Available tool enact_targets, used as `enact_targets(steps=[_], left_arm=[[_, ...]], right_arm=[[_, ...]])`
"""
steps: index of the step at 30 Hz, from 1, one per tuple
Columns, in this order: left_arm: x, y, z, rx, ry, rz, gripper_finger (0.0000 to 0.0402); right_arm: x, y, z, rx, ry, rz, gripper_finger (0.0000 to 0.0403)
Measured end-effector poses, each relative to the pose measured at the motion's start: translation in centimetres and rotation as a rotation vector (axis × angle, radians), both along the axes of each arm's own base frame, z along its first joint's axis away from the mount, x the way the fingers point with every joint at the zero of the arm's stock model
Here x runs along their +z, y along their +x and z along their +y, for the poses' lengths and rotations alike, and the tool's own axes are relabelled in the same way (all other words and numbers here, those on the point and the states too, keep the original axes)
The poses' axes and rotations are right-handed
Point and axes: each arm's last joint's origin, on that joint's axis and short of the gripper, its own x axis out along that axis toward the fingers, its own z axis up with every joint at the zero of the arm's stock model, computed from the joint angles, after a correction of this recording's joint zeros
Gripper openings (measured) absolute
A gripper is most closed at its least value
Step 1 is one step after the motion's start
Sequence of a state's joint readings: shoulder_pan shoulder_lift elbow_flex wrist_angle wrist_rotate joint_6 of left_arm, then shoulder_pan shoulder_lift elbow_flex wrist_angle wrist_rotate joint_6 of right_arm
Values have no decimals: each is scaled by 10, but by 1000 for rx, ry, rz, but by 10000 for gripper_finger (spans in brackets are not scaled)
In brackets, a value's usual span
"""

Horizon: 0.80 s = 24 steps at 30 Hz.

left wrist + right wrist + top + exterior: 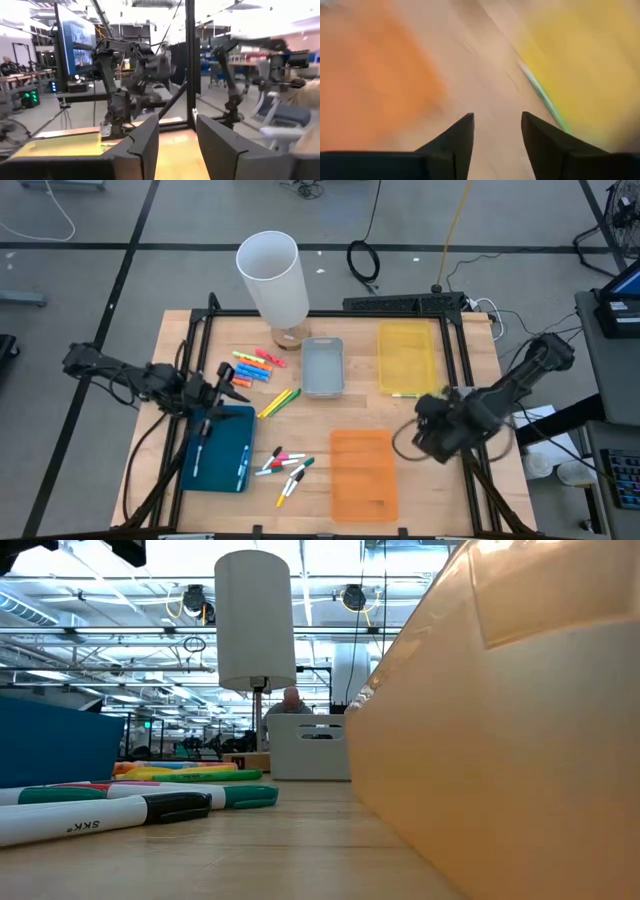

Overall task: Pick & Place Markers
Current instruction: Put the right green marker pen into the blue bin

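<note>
Currently the markers lie in two loose groups on the worktop: neon ones left of centre in the high view, beside the grey tray, and white-bodied ones lower down, between the blue tray and the orange tray. Left pincer hovers above the blue tray's upper edge, fingers apart, empty. Right pincer sits between the orange tray and the yellow tray (a green marker lies at the yellow tray's edge), fingers apart, empty.
</note>
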<state>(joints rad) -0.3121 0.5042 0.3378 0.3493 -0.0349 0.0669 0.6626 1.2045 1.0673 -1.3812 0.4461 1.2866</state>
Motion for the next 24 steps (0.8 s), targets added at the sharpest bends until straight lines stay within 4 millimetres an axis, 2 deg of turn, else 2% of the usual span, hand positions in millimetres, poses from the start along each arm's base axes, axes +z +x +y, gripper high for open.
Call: enact_targets(steps=[2,4,10,14,24], left_arm=[[-1,1,0,6,41,-3,136],[-1,1,0,12,70,-15,136],[4,0,0,23,95,-71,136],[7,0,0,32,116,-108,136],[7,0,0,54,207,-139,136]], right_arm=[[-10,-9,-9,-155,-8,205,137],[-20,-13,-15,-271,-7,286,129],[-56,-14,-31,-419,179,262,119],[-75,-15,-41,-479,252,217,127],[-71,-17,-57,-608,257,138,199]])
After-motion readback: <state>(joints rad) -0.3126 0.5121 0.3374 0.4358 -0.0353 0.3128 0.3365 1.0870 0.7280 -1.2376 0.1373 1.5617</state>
